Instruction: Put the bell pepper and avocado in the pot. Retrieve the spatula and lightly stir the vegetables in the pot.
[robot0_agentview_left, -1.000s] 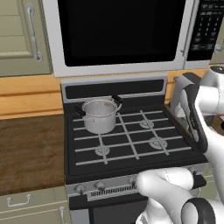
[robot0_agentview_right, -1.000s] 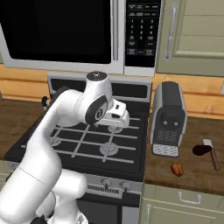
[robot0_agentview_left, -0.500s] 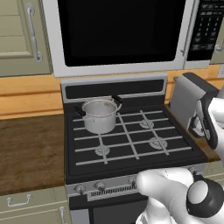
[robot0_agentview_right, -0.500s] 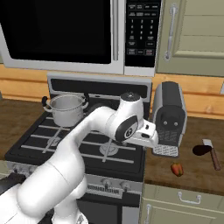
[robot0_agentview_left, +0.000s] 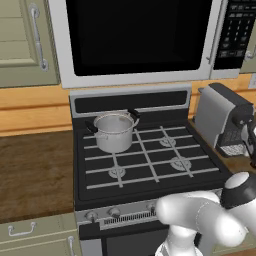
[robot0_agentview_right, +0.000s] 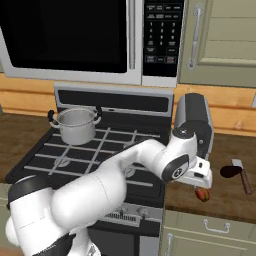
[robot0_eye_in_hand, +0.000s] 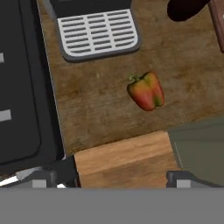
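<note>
The bell pepper (robot0_eye_in_hand: 146, 91), red with orange-green patches, lies on the wooden counter right of the stove, also seen as the bell pepper (robot0_agentview_right: 202, 194). My gripper (robot0_eye_in_hand: 124, 175) hovers above it, open and empty, its fingertips (robot0_eye_in_hand: 61, 172) spread wide; the pepper sits slightly ahead of them. The dark avocado (robot0_agentview_right: 229, 171) rests further right, touching or nearly touching the spatula (robot0_agentview_right: 243, 174) with its pale blade and reddish-brown handle. The steel pot (robot0_agentview_left: 115, 131) stands on the stove's back left burner, also visible as the pot (robot0_agentview_right: 76, 125). Its inside looks empty.
A grey coffee machine (robot0_agentview_right: 195, 120) stands just behind the pepper, its ribbed drip tray (robot0_eye_in_hand: 98, 33) close to my hand. The black stove (robot0_agentview_left: 145, 160) lies to the left. The counter's front edge (robot0_eye_in_hand: 122, 153) and a cabinet drawer are right below the gripper.
The arm has swung from over the stove rightward, past the coffee machine, and now hangs low over the counter above the bell pepper. The pot has not moved.
</note>
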